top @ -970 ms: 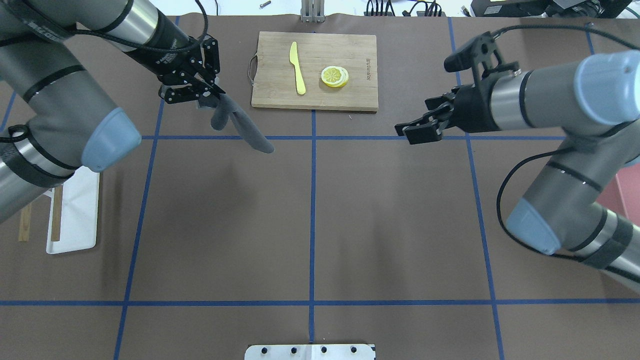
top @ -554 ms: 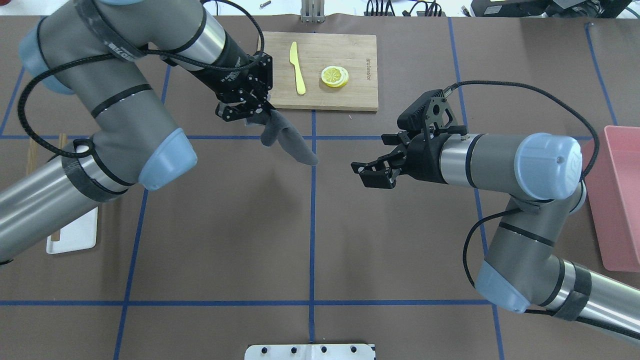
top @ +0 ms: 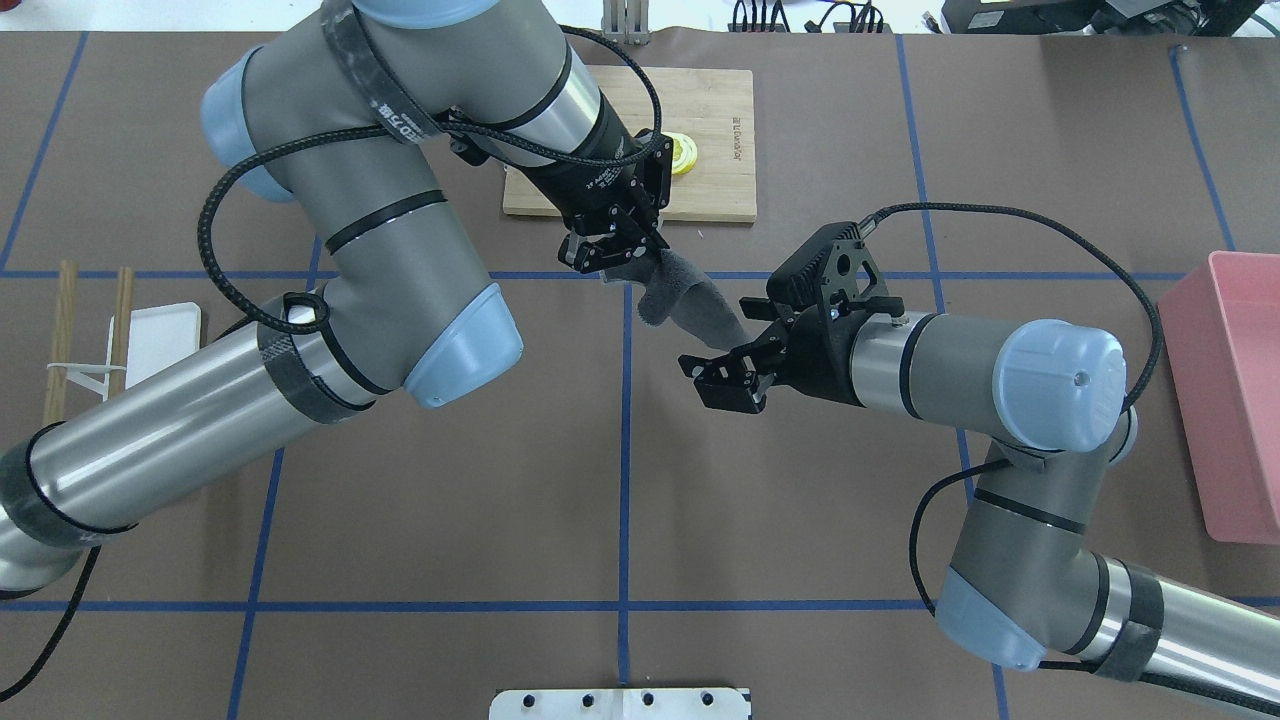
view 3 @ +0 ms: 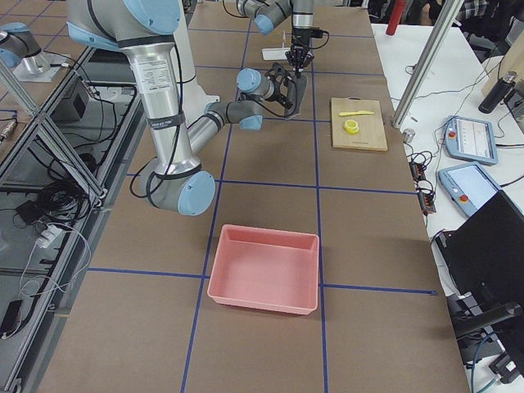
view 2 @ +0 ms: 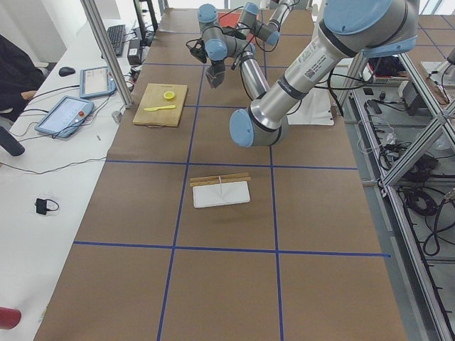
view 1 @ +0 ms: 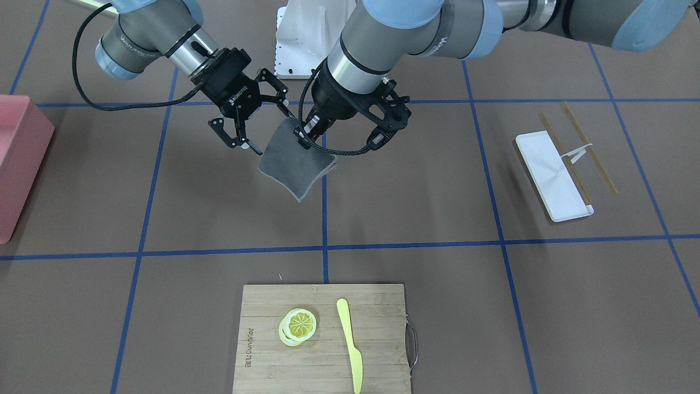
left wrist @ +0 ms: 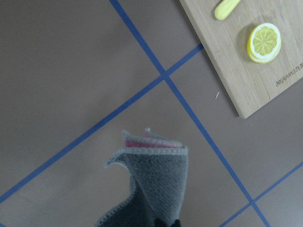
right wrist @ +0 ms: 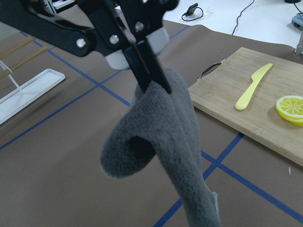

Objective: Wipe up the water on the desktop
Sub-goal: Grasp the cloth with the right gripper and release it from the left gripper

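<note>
My left gripper [top: 628, 252] is shut on the top of a folded grey cloth [top: 692, 308] and holds it hanging above the brown desktop [top: 450, 480] near the centre tape cross. In the front view the left gripper [view 1: 302, 137] pinches the cloth [view 1: 294, 164]. My right gripper [top: 714, 380] is open, with its jaws right at the cloth's hanging edge; it also shows in the front view [view 1: 263, 129]. The right wrist view shows the cloth [right wrist: 165, 142] close up, clamped between the left fingers [right wrist: 147, 66]. I can make out no water on the desktop.
A bamboo cutting board [view 1: 377, 306] with a lemon slice [view 1: 299, 324] and a yellow knife [view 1: 350, 345] lies at the far side. A pink bin [top: 1225, 390] stands at the right. A white tray [top: 155, 335] with chopsticks lies at the left.
My left gripper carried the cloth rightward and nearer to the table's centre. My right gripper moved left and closer, up to the hanging cloth, still open.
</note>
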Controlling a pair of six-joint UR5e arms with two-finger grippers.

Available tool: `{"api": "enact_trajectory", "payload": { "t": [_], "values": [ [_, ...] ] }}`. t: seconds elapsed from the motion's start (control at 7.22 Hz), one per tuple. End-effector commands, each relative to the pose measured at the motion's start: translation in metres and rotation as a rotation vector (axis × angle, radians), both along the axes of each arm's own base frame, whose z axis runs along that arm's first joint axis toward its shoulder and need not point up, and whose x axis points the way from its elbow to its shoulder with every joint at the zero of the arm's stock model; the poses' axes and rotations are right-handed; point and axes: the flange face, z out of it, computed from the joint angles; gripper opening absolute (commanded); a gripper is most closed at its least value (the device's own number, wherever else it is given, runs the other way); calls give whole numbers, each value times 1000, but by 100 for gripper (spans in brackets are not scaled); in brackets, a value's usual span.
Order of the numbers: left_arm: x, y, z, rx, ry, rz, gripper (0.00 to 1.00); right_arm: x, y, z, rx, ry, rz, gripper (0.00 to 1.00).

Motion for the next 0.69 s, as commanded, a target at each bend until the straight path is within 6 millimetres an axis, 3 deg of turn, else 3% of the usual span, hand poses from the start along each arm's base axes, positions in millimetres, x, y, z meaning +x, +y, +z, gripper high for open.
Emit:
{"api": "enact_trajectory", "payload": {
  "t": [0.0, 0.28, 0.55],
  "values": [
    [7, 5, -4, -4, 3, 11, 0, -2, 5, -3, -50, -30, 7, 55],
    [7, 5, -2, -14, 0, 6, 0, -1, 5, -4, -53, -33, 5, 3],
    [10, 4, 0, -17, -3, 8, 0, -1, 5, -3, -56, -31, 3, 0]
  ]
}}
